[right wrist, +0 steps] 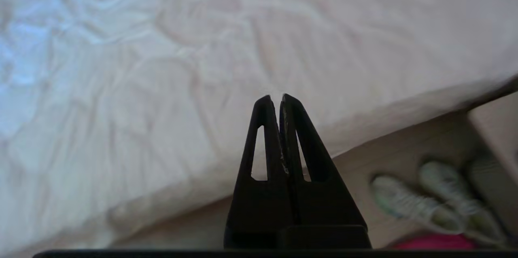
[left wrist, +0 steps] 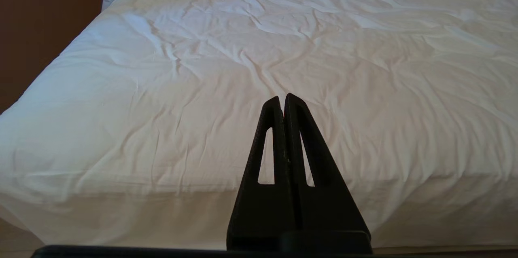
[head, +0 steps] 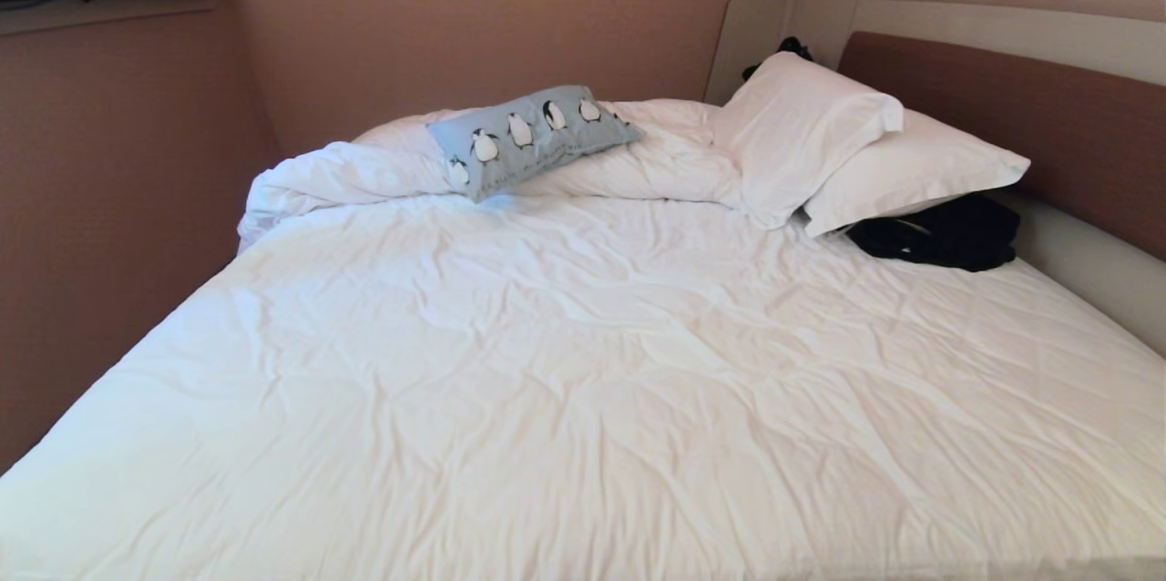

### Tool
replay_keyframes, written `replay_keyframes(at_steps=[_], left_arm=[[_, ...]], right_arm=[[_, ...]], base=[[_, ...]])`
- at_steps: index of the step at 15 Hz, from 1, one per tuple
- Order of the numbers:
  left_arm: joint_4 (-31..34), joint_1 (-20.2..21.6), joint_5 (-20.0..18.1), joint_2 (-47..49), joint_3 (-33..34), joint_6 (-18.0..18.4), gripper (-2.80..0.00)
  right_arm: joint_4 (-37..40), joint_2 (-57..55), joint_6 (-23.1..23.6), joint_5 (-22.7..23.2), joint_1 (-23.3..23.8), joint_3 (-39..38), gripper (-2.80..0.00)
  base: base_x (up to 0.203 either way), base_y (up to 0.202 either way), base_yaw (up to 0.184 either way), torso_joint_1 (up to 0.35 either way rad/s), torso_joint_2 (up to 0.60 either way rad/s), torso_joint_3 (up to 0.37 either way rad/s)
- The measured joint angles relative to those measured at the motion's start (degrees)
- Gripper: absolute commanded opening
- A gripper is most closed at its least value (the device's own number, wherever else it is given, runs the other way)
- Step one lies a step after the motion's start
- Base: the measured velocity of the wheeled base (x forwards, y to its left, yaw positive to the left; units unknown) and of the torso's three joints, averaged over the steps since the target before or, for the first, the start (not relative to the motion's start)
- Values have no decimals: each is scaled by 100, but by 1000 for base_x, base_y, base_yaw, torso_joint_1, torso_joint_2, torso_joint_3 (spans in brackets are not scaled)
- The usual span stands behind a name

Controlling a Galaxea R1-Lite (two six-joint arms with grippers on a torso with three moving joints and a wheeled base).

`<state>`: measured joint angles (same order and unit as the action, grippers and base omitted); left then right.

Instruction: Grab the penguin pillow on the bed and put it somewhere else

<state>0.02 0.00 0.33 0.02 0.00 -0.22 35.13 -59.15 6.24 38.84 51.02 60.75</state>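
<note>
From the head view I have the small oblong grey-blue penguin pillow (head: 531, 137) in the upper middle of the frame, lying tilted on the bunched-up fold of white duvet at the far end of the large white-sheeted bed (head: 583, 399). Two large plain white pillows (head: 847, 144) lean against the brown padded headboard (head: 1048, 117) in the upper right, with a dark bundle of black fabric (head: 943, 233) tucked just beneath them. Neither arm shows in the head view, so I judge the reach has not properly begun.

To do this step well I would bring the right arm across the open stretch of duvet towards the upper middle of the head frame, spread the fingers wide before arriving, and come down on the pillow's near long edge or a corner, where the soft filling pinches easily. I would keep the fingers off the duvet fold beneath it, since grabbing both fabrics together would drag the bedding along. The pillow sits well away from the near edge, so the reach looks long.

The right gripper (right wrist: 274, 98) has its black fingers pressed together and empty, hanging over the bed's edge, with floor and a pair of pale shoes (right wrist: 437, 201) at the lower right of its view. The left gripper (left wrist: 282, 97) is likewise closed on nothing, parked pointing over the near edge of the bed.
</note>
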Motion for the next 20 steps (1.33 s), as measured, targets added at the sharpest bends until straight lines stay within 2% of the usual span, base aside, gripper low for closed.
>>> replay_keyframes(at_steps=[3, 5, 8, 12, 16, 18, 20], left_arm=[[-2, 0, 0, 0, 0, -2, -280], [-2, 0, 0, 0, 0, -4, -280], [-2, 0, -2, 0, 0, -2, -280], [-2, 0, 0, 0, 0, 0, -280], [-2, 0, -2, 0, 0, -2, -280], [-2, 0, -2, 0, 0, -2, -280], [-2, 0, 0, 0, 0, 0, -280]], right_arm=[[989, 553, -46, -54, -727, -57, -280], [1617, 977, 60, -151, -1018, -169, -280], [2555, 1623, 420, -227, -1470, -358, -280], [3550, 2446, 1195, -227, -2238, -422, -280], [4098, 3488, 1656, -258, -3321, -303, -280], [4105, 3864, 1630, -381, -3895, -215, -280], [4008, 4135, 1495, -592, -4242, -182, -280]], base=[[0, 0, 0, 0, 0, 0], [0, 0, 0, 0, 0, 0], [0, 0, 0, 0, 0, 0], [0, 0, 0, 0, 0, 0], [0, 0, 0, 0, 0, 0], [0, 0, 0, 0, 0, 0], [0, 0, 0, 0, 0, 0]])
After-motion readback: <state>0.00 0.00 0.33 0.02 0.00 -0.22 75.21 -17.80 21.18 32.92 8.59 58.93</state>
